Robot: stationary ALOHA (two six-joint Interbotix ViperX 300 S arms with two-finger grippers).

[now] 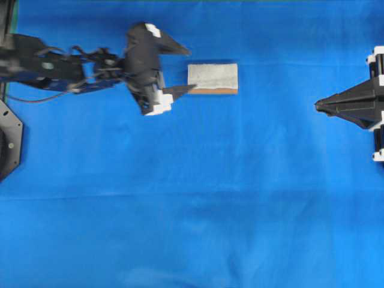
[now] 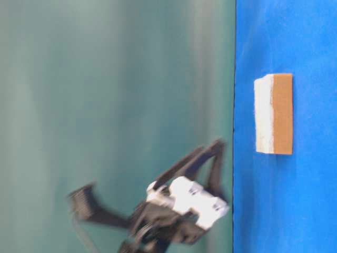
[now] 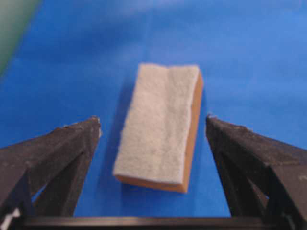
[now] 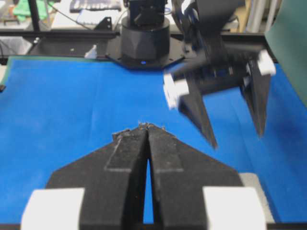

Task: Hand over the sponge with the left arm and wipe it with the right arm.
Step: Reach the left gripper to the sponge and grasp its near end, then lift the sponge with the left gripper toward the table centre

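Note:
The sponge (image 1: pixel 212 78) lies flat on the blue cloth, pale fuzzy side up, with its orange layer showing along one edge (image 2: pixel 274 113). My left gripper (image 1: pixel 191 69) is open at the sponge's left end, one fingertip close to the near corner. In the left wrist view the sponge (image 3: pixel 160 127) lies between the spread fingers (image 3: pixel 72 143), with cloth showing on both sides of it. My right gripper (image 1: pixel 316 105) hovers at the right edge, shut and empty, its tips pressed together (image 4: pixel 147 125). From there the left gripper (image 4: pixel 237 139) looks blurred.
The blue cloth (image 1: pixel 192 210) covers the whole table. The left arm's base plate (image 1: pixel 6 144) sits at the left edge, and a black base (image 4: pixel 144 43) stands at the far end in the right wrist view. A green wall (image 2: pixel 105 79) backs the table.

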